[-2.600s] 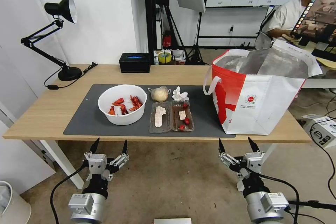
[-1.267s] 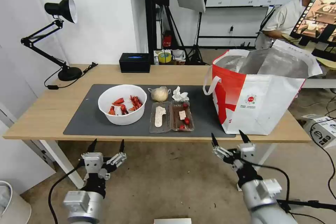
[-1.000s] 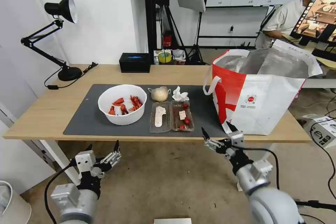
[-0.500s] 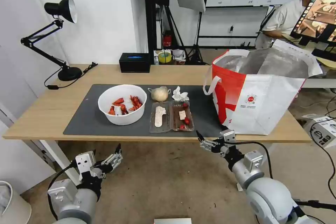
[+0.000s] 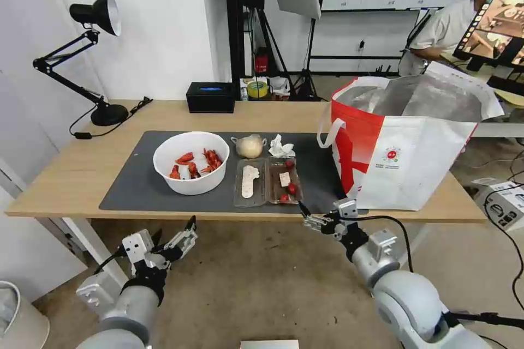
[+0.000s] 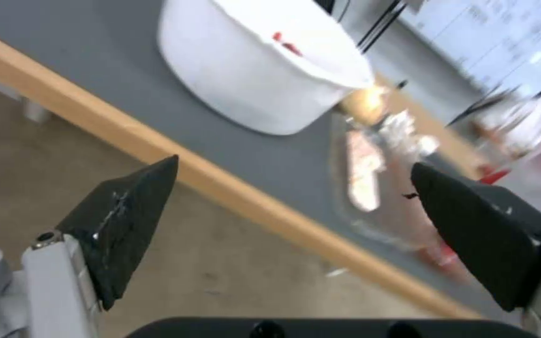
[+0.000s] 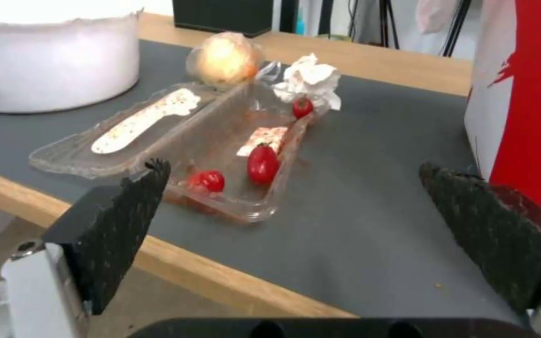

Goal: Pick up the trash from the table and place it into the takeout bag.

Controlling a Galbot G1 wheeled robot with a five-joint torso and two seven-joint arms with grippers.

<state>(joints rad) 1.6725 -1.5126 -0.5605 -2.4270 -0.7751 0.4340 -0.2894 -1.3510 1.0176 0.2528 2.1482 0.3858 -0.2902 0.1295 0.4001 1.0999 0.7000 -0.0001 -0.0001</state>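
Together, four trash pieces lie untouched; right gripper and left gripper gape.

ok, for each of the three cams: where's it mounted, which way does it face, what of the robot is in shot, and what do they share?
Head view: on the head, facing forward and down at the table; left claw and right claw, both open at its near edge.
Left wrist view: on the left wrist, above table height, facing the white bowl; its own open fingers.
Right wrist view: on the right wrist, facing the clear tray; takeout bag beside.
Shared: bowl, tray, grey mat.
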